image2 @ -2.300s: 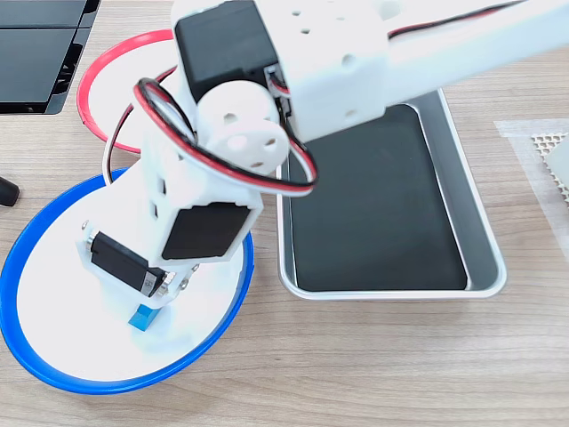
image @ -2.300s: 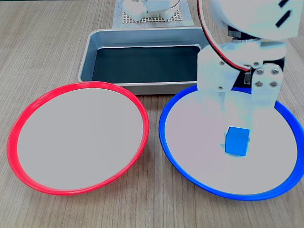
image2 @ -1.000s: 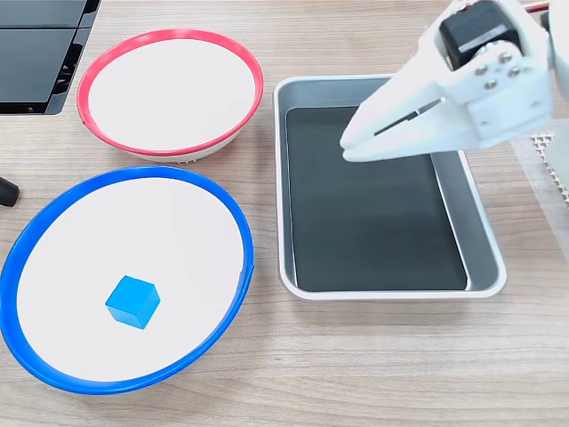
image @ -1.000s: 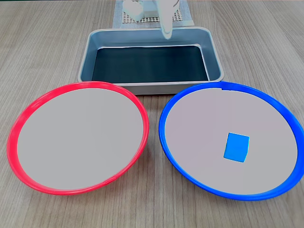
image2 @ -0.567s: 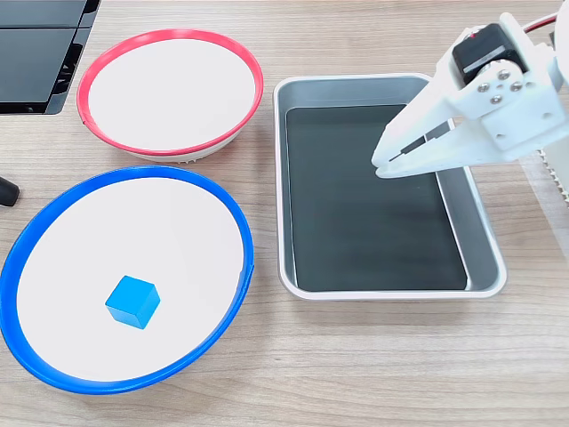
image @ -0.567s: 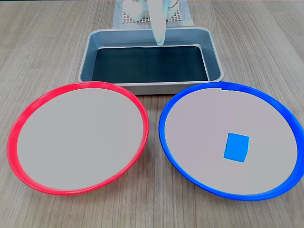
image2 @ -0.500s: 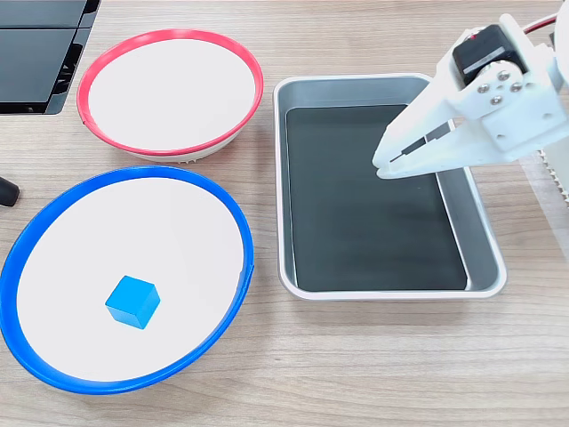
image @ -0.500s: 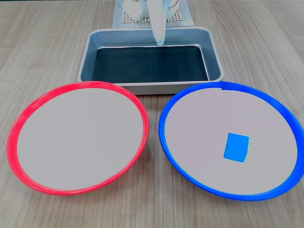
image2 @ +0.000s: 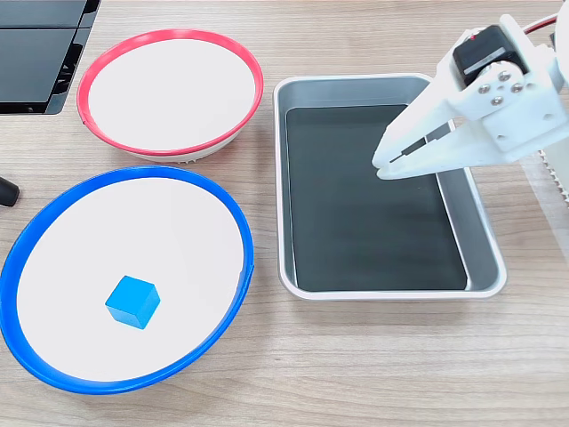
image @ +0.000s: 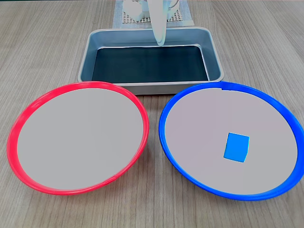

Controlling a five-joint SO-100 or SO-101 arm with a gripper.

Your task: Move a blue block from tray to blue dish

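Your tool [image2: 384, 165] has let go of the blue block [image2: 132, 302], pulled back over the tray [image2: 484, 258] with its jaws closed and empty, and the block now sits far off inside the blue dish [image2: 238, 227], so the job looks done.

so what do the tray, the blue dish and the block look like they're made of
Tray: looks like brushed grey metal, with a soft sheen on its walls; the bottom is a matte black, maybe a liner or coating.
Blue dish: probably plastic, with a glossy blue rim and a dull pale inside.
Block: smooth, evenly coloured blue faces, likely plastic or painted wood; the look leaves it open.
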